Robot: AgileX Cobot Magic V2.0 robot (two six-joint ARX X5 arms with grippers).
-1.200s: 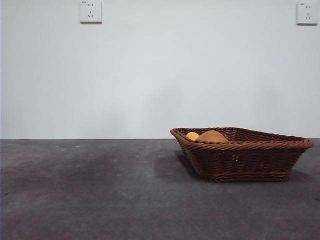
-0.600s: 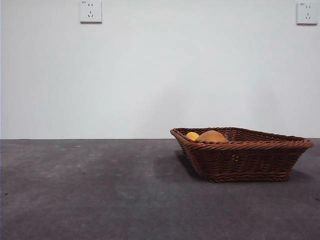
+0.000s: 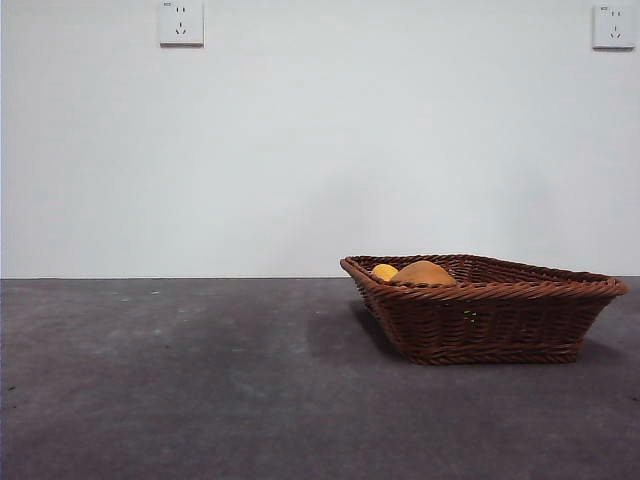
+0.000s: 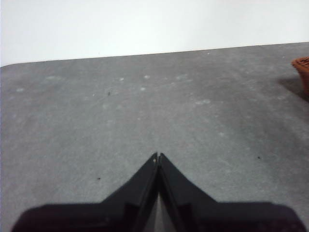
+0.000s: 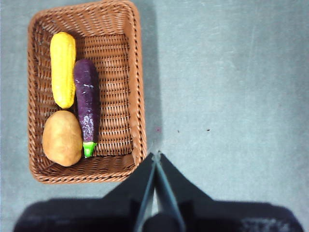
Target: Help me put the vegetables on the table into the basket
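Observation:
The brown wicker basket point(image 3: 520, 320) stands on the dark grey table point(image 3: 200, 380) at the right. The right wrist view looks down into the basket point(image 5: 116, 58). Inside lie the yellow corn cob point(image 5: 63, 68), the purple eggplant point(image 5: 87, 104) with its green stem, and the tan potato point(image 5: 62, 138). The front view shows only the tops of the potato point(image 3: 424, 272) and corn point(image 3: 385, 271) over the rim. My right gripper point(image 5: 156, 155) is shut and empty, above the table beside the basket. My left gripper point(image 4: 158, 156) is shut and empty over bare table; a corner of the basket point(image 4: 302, 67) shows at its edge.
Two wall sockets point(image 3: 181, 22) point(image 3: 614, 26) sit high on the white wall behind the table. Neither arm shows in the front view.

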